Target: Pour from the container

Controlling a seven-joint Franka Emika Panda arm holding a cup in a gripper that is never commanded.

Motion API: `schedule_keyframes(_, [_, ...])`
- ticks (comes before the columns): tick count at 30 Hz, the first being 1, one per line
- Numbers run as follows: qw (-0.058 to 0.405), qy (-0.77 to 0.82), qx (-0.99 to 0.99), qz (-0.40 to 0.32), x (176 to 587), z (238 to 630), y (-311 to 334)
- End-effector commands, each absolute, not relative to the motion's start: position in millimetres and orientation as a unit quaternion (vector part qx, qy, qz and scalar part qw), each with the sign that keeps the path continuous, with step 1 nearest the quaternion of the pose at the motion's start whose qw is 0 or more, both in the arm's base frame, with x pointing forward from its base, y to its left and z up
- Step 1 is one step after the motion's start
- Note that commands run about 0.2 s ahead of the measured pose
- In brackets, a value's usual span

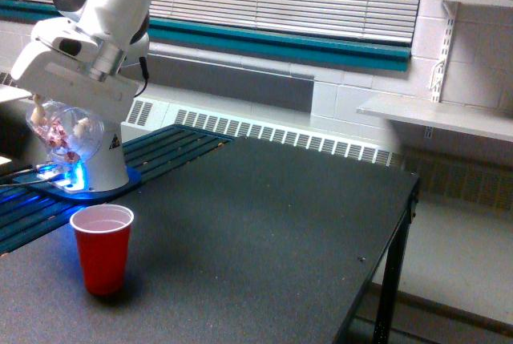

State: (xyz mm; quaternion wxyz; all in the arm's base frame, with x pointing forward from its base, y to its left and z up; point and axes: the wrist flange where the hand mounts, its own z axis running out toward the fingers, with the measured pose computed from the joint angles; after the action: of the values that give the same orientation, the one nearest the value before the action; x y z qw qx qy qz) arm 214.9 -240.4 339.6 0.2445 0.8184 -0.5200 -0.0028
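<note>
White Panda arm [96, 7] at the exterior view's upper left. Its gripper [60, 115] is clamped on the container [66, 130] — clear rounded cup, pink, red and white pieces showing through — held tilted in the air, above and behind the red cup [102, 246]. Red cup stands upright on the dark table [264, 232], near its front-left edge. Blue-lit base [88, 180] behind — fingers mostly hidden by the container.

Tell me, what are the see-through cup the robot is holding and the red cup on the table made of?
The container looks like clear glossy plastic, perhaps glass: pink, red and white pieces show through its rounded wall. The red cup looks like thin opaque plastic, smooth red outside, pale inside, like a disposable party cup. The table it stands on appears dark and matte.
</note>
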Motion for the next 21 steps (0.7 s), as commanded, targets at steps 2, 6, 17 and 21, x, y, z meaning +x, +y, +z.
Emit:
schedule_keyframes(2, [0.255, -0.506, 0.824, -0.006, 214.0, 348.8, -243.2])
schedule_keyframes(6, [0.258, -0.502, 0.826, -0.009, 216.4, 351.8, -244.1])
schedule_keyframes(17, [0.267, -0.488, 0.831, -0.018, 227.9, 355.8, -250.2])
schedule_keyframes(21, [0.270, -0.483, 0.832, -0.025, 230.8, 353.5, -252.4])
